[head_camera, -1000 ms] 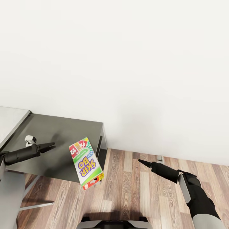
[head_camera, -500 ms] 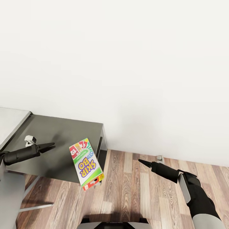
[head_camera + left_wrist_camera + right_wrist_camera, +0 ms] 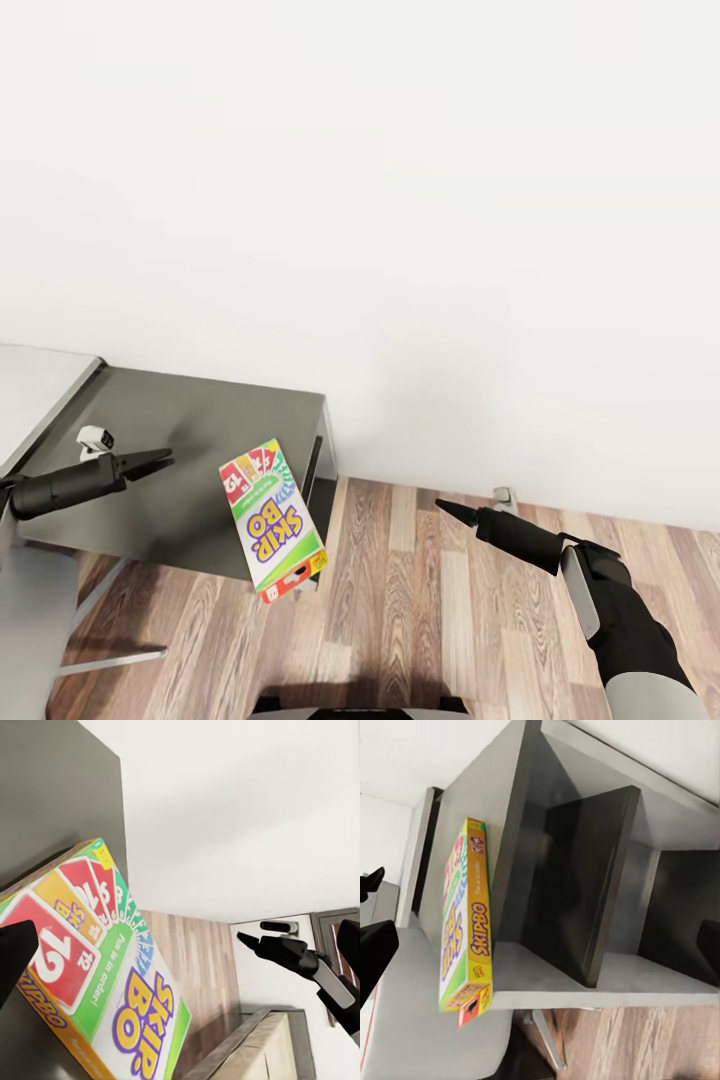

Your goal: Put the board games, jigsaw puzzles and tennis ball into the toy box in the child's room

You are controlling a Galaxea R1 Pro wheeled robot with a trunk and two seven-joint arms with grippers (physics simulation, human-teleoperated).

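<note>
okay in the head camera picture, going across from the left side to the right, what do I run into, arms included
Left gripper over the dark grey table → Skip-Bo box at the table's near edge → small wall fitting at floor level → right arm.

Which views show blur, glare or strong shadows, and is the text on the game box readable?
Head view: sharp, even light, soft shadow under the dark table; the Skip-Bo box reads upside down. Left wrist view: box close and legible, a dark finger slightly soft. Right wrist view: shelf recesses shaded; no glare.
</note>
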